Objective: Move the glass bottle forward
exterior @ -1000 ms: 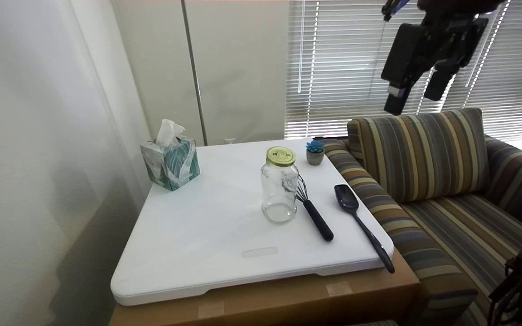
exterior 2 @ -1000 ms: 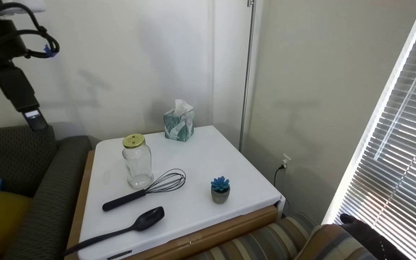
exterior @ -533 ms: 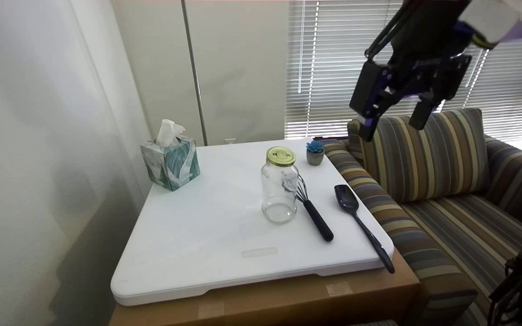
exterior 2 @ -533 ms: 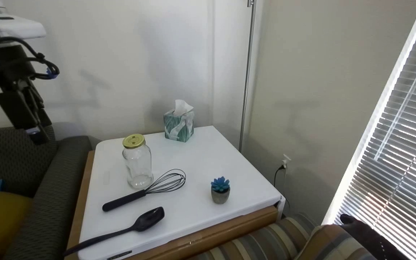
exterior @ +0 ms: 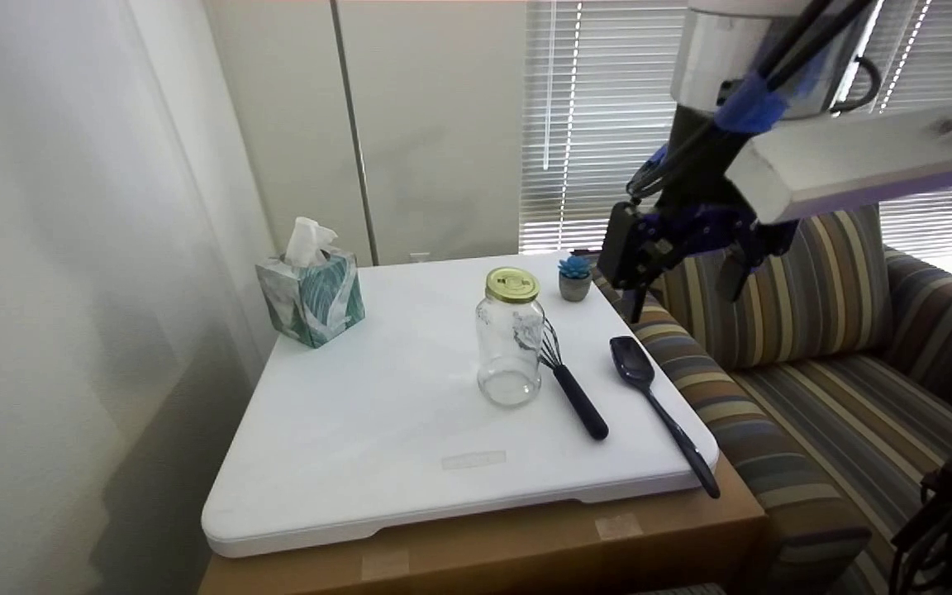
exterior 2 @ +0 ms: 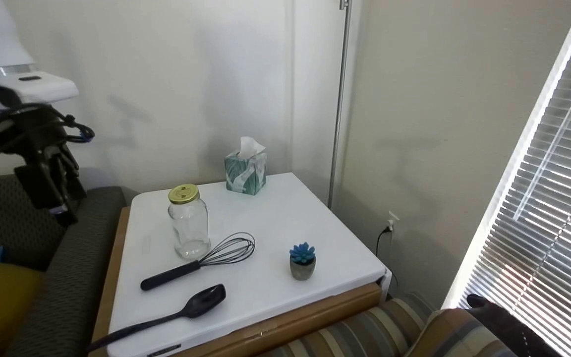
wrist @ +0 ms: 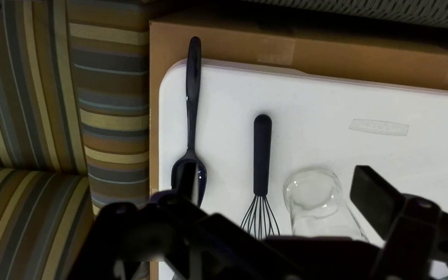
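The glass bottle (exterior: 509, 351) is a clear jar with a yellow-green lid. It stands upright on the white table in both exterior views (exterior 2: 190, 228). In the wrist view its lower part (wrist: 314, 194) shows between the fingers, and its top is hidden behind the gripper body. My gripper (exterior: 685, 299) is open and empty, with its fingers well apart in the wrist view (wrist: 280, 181). It hangs in the air, apart from the bottle, on the right of it in an exterior view. It also shows to the left of the bottle in an exterior view (exterior 2: 71, 209).
A whisk (exterior: 582, 403) lies close beside the bottle, and a black spoon (exterior: 666, 413) lies near the table edge. A small potted blue succulent (exterior 2: 302, 262) and a tissue box (exterior 2: 247, 173) stand on the white tabletop (exterior: 360, 463). A striped armchair (exterior: 773, 289) adjoins the table.
My gripper has come down and shifted left in an exterior view, and down and slightly right where the sofa shows. It stays open. The bottle and the other objects have not moved.
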